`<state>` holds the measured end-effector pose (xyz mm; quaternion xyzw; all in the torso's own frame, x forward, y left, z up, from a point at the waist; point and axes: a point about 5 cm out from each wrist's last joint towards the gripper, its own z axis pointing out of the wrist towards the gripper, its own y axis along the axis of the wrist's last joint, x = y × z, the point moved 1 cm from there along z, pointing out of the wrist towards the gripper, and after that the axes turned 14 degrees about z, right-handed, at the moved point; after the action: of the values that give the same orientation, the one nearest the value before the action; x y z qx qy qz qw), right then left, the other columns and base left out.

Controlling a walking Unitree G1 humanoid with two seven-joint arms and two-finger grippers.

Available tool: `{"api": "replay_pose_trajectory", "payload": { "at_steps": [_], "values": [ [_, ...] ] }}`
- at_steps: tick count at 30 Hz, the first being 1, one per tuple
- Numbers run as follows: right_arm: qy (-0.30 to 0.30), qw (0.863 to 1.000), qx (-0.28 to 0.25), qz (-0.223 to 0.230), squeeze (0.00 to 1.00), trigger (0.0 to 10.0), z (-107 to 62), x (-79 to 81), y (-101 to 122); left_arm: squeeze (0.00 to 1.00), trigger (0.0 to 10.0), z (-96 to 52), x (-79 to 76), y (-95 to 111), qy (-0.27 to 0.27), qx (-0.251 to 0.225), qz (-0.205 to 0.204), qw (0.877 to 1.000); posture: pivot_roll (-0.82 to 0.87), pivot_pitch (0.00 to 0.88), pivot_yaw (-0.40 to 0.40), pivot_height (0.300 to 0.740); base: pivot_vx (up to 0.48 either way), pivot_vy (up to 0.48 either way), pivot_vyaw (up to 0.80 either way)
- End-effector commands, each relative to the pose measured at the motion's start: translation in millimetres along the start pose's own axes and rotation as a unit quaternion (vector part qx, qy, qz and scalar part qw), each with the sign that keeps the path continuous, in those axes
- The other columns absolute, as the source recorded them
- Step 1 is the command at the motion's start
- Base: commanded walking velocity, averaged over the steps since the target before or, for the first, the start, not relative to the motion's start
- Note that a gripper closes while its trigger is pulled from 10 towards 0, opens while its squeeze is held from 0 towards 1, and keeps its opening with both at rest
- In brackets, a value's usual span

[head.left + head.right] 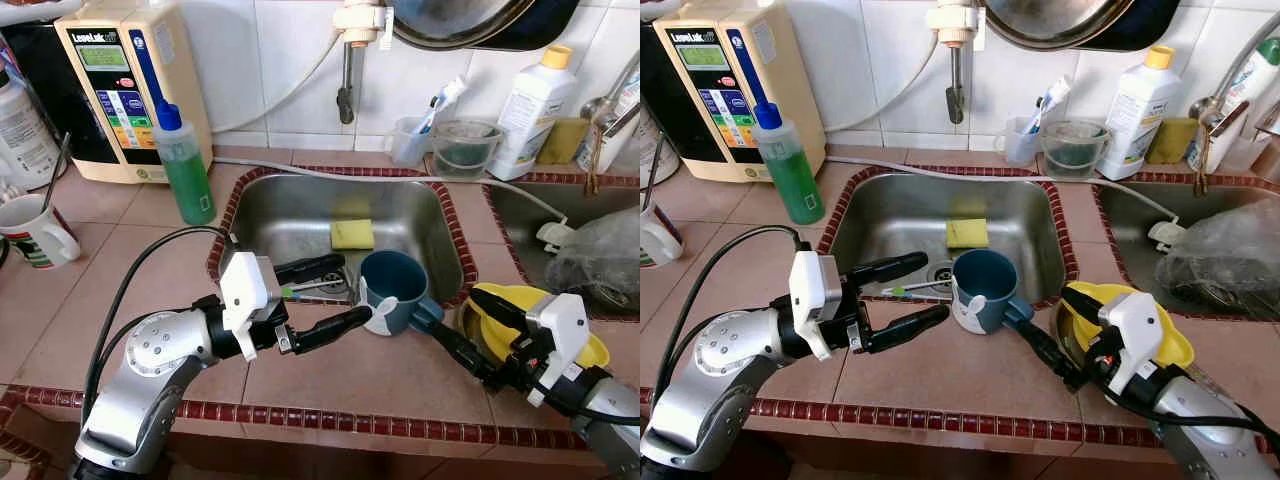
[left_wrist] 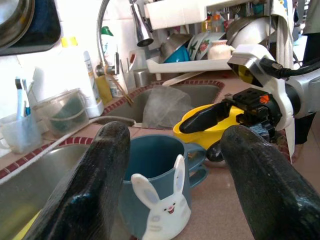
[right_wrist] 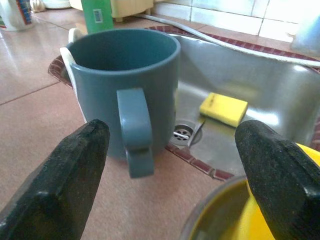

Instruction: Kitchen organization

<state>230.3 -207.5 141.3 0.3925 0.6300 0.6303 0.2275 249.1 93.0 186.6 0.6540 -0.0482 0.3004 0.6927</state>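
Left eye view: smooth round blue mug (image 1: 393, 290)

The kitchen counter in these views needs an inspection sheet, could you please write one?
Surface: pinkish tiled counter with dark red edging, around a steel sink.
Job's things: blue ceramic mug with a white rabbit figure, upright at the sink's front edge; yellow plastic bowl beside it.
Clutter: yellow sponge in the sink; green soap bottle; white mug; white detergent bottle; beige water ionizer.
Grippers: left gripper open, facing the mug; right gripper open, at the mug's handle side.
Cables: black cable looping from the left arm.
Surroundings: white tiled wall.
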Motion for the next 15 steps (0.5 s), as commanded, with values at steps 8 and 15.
{"api": "replay_pose_trajectory", "payload": {
  "at_steps": [8,15],
  "values": [
    [0.030,0.999,0.010,0.014,0.00,10.0,5.1,4.6,0.1,0.00,10.0,1.1,-1.7,4.9,0.003,-0.001,0.007,1.000,-0.18,0.071,0.011,0.740,0.000,0.000,0.00],
    [0.040,0.999,0.015,0.017,0.00,10.0,7.1,5.5,-1.3,0.00,10.0,1.4,-0.4,5.9,0.005,-0.002,0.007,1.000,-0.18,0.074,0.012,0.740,0.000,0.000,0.00]
  ]
}}
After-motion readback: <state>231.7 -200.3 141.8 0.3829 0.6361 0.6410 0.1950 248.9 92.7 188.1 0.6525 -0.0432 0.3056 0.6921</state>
